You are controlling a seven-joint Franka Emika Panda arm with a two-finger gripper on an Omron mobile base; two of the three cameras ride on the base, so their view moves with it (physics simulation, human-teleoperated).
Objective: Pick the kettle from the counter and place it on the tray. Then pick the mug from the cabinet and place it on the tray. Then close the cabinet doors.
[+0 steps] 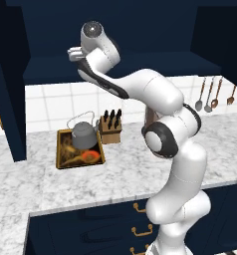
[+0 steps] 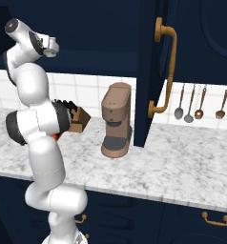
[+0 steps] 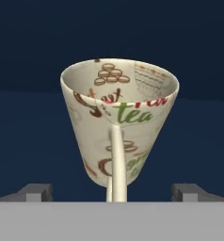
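The cream mug [image 3: 118,117], printed with brown and green tea motifs, stands upright on the dark shelf of the navy cabinet [image 1: 115,67], its handle [image 3: 116,160] turned toward the hand. My gripper [image 3: 113,192] is open, one fingertip [image 3: 36,192] far to each side of the mug and neither touching it. The arm is raised with the hand [image 1: 73,53] reaching into the cabinet. The dark-grey kettle [image 1: 84,134] sits on the wooden-rimmed tray [image 1: 63,157] on the marble counter [image 1: 140,169]. Both cabinet doors stand open, one at the left [image 1: 8,99] and one with a brass handle [image 2: 164,71].
A knife block [image 1: 110,130] stands just right of the tray. A brown coffee machine [image 2: 116,119] stands beside the open right door. Copper and steel utensils [image 2: 199,102] hang on the tiled wall. Navy drawers with brass pulls [image 1: 140,230] run under the counter.
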